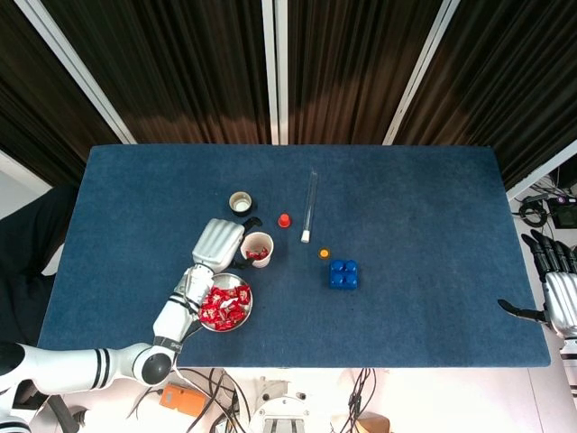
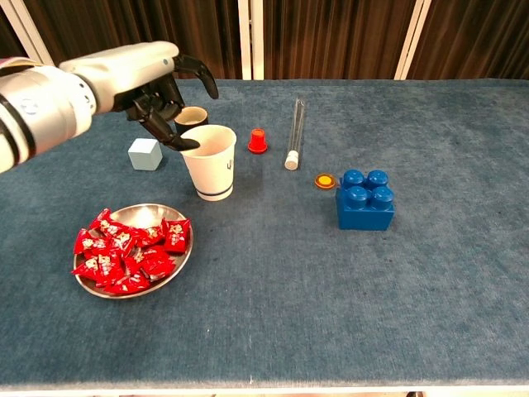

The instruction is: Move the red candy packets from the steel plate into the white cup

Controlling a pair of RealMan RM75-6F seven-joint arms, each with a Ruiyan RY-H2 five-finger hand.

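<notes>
- Left hand (image 2: 157, 87) over the white cup's (image 2: 209, 161) rim, fingers spread, holding nothing.
- Red candy packets (image 2: 128, 251) piled in the steel plate (image 2: 157, 213) near the table's front edge, left of centre; some packets (image 1: 255, 255) in the cup.
- Right hand (image 1: 559, 302) off the table's right edge, fingers apart, empty.

Cup (image 2: 211, 162) near tabletop (image 2: 430, 273) centre-left, packets (image 1: 256, 256) inside. Plate (image 2: 178, 263) with packets (image 2: 128, 251) in front of cup, toward left. Left hand (image 2: 157, 87) above cup's left rim, fingers spread. Cube (image 2: 144, 154) left of cup; small black cup behind it. Cap (image 2: 258, 141) right of cup, tube (image 2: 293, 132) beside cap. Disc (image 2: 325, 180) just left of block (image 2: 365, 199). Right hand (image 1: 561, 298) off tabletop's right edge.
</notes>
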